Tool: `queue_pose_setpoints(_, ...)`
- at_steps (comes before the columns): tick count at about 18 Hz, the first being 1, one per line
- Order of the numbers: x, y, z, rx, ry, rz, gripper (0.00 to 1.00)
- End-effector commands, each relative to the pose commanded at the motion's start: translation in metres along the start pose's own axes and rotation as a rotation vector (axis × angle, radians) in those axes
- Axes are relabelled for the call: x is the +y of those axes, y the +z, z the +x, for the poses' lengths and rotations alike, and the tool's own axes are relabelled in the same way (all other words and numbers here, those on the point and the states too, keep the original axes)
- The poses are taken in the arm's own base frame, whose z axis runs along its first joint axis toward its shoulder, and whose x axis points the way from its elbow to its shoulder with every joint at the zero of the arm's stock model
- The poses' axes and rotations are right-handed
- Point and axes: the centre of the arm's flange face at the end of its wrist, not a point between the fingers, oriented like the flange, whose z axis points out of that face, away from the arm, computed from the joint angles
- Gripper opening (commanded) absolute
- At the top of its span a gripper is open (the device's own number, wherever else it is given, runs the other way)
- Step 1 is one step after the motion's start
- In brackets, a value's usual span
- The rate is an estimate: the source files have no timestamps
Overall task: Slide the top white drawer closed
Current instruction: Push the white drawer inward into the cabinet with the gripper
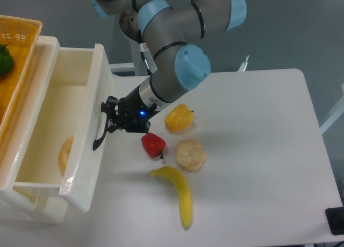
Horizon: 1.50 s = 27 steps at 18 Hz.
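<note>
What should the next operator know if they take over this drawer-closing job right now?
Gripper: at the black handle on the top white drawer; whether its fingers are open or shut can't be told.
Drawer: pulled well out, with a pale rounded item inside.
Done: arm is at the drawer front.
Left: the whole push to slide it shut.
Nearby on the table: red pepper, yellow pepper, banana, all apart from the drawer.
</note>
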Motion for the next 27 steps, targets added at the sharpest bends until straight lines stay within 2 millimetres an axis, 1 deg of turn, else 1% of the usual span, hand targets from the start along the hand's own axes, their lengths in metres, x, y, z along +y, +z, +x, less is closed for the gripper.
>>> queue_pose_setpoints(3, -0.002, 0.007, 0.007, 0.003, 0.002, -0.011, 0.10)
queue_pose_setpoints(5, -0.004, 0.011, 0.006, 0.003, -0.012, -0.018, 0.10)
queue_pose_setpoints(7, -0.006, 0.019, 0.011, 0.005, -0.012, -0.032, 0.10)
queue_pose_setpoints(12, -0.007, 0.025, 0.015, 0.009, -0.007, -0.043, 0.10)
queue_pose_setpoints(18, -0.017, 0.046, 0.046, 0.017, -0.003, -0.073, 0.10)
queue_pose_setpoints(21, -0.018, 0.052, 0.052, 0.020, 0.003, -0.084, 0.10)
queue_pose_setpoints(23, -0.020, 0.059, 0.061, 0.024, 0.012, -0.095, 0.10)
queue_pose_setpoints(27, -0.021, 0.069, 0.065, 0.029, 0.015, -0.111, 0.11)
